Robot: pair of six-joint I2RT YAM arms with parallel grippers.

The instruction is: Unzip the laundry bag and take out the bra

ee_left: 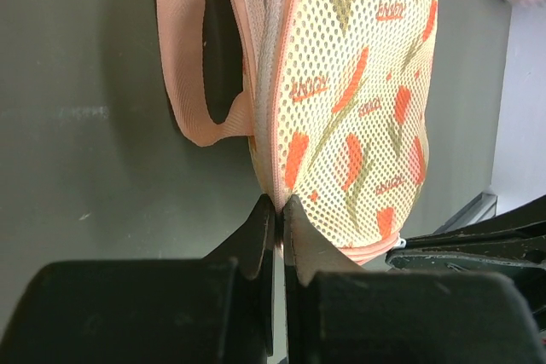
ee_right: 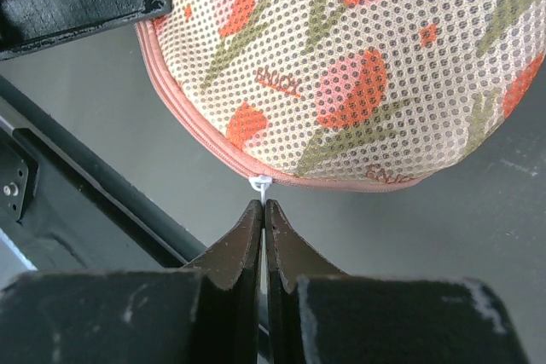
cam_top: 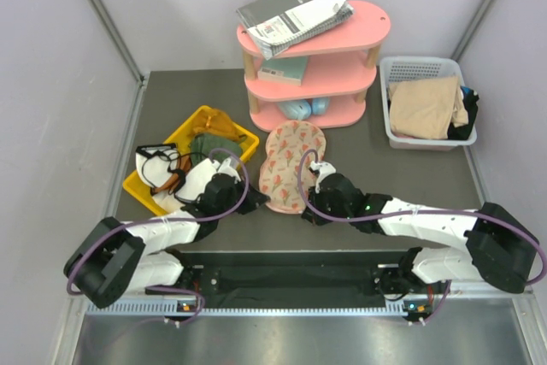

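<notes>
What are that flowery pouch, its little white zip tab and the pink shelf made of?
The laundry bag: soft mesh fabric, matte, judging by its fine holes and woven pink trim. The zip tab: probably plastic, a thin white loop. The pink shelf: smooth painted boards, likely wood, on pale wooden posts.

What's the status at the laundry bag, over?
Left gripper shut on laundry bag seam. Right gripper shut on zipper pull. Bag zipped, bra unseen. Nothing blocking.
</notes>
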